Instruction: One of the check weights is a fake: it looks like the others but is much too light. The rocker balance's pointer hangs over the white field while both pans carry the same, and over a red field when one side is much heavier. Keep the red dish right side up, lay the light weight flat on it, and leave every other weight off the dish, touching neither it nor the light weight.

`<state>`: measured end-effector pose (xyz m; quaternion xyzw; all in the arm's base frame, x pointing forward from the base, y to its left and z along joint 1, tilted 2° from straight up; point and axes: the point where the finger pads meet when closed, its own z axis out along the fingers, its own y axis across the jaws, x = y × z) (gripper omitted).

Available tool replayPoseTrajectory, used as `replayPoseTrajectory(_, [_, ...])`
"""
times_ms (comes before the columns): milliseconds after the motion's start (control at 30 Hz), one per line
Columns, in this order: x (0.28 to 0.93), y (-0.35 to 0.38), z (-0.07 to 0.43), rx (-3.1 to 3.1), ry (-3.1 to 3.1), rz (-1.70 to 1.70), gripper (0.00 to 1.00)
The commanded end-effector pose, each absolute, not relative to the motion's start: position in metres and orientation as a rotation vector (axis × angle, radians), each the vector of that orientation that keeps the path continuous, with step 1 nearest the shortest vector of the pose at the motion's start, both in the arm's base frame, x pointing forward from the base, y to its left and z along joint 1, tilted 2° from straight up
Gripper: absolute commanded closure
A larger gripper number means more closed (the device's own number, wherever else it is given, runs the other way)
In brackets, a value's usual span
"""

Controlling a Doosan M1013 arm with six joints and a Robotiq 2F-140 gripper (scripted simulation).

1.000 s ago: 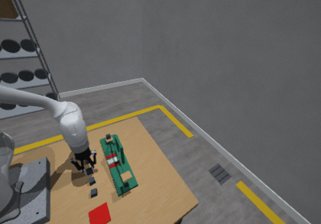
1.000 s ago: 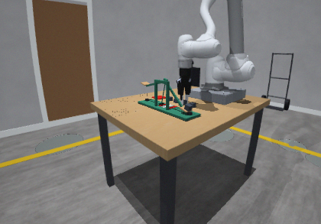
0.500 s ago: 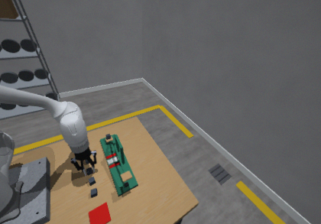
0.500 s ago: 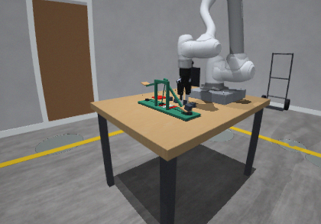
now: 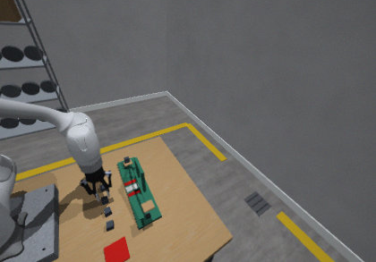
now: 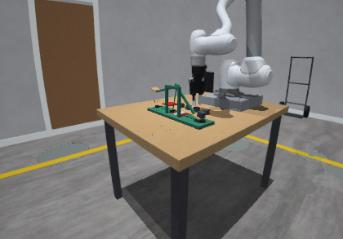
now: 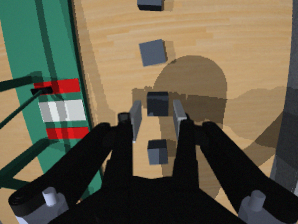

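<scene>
My gripper (image 7: pixel 157 109) points straight down at the table, just left of the green rocker balance (image 5: pixel 138 193). Its fingers stand open above a dark check weight (image 7: pixel 157 104), clear of it; the weight also shows in the top view (image 5: pixel 104 199). Two more weights (image 7: pixel 152 52) lie in a row beyond it, and another (image 7: pixel 157 151) lies under my palm. A further weight (image 5: pixel 127 160) sits on the balance's far pan, which hangs low. The near tan pan (image 5: pixel 147 207) is empty and raised. The red dish (image 5: pixel 117 249) lies flat and empty near the table's front edge.
The balance's scale (image 7: pixel 61 110) has a white field between two red ones. The grey robot base plate (image 5: pixel 33 223) fills the table's left side. A shelf rack (image 5: pixel 27 69) stands behind the table, off it.
</scene>
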<state>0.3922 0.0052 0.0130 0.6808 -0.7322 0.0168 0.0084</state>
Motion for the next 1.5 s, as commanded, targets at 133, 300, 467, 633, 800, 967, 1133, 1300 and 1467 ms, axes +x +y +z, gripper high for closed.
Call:
replayPoseTrajectory(133, [0.392, 0.006, 0.042, 2.127, -2.288, 0.052, 0.65])
replayPoseTrajectory(300, [0.392, 0.007, 0.059, 2.127, -2.288, 0.052, 0.65])
replayPoseTrajectory(467, [0.392, 0.007, 0.063, 2.127, -2.288, 0.052, 0.65])
replayPoseTrajectory(633, [0.392, 0.007, 0.063, 2.127, -2.288, 0.052, 0.00])
replayPoseTrajectory(800, [0.392, 0.007, 0.063, 2.127, -2.288, 0.052, 0.00])
replayPoseTrajectory(967, [0.392, 0.007, 0.063, 2.127, -2.288, 0.052, 0.00])
replayPoseTrajectory(1133, [0.392, 0.007, 0.063, 2.127, -2.288, 0.052, 0.00])
replayPoseTrajectory(1300, [0.392, -0.008, 0.063, 2.167, -2.250, 0.051, 0.00])
replayPoseTrajectory(1467, [0.391, -0.063, 0.063, 2.306, -2.103, 0.050, 0.00])
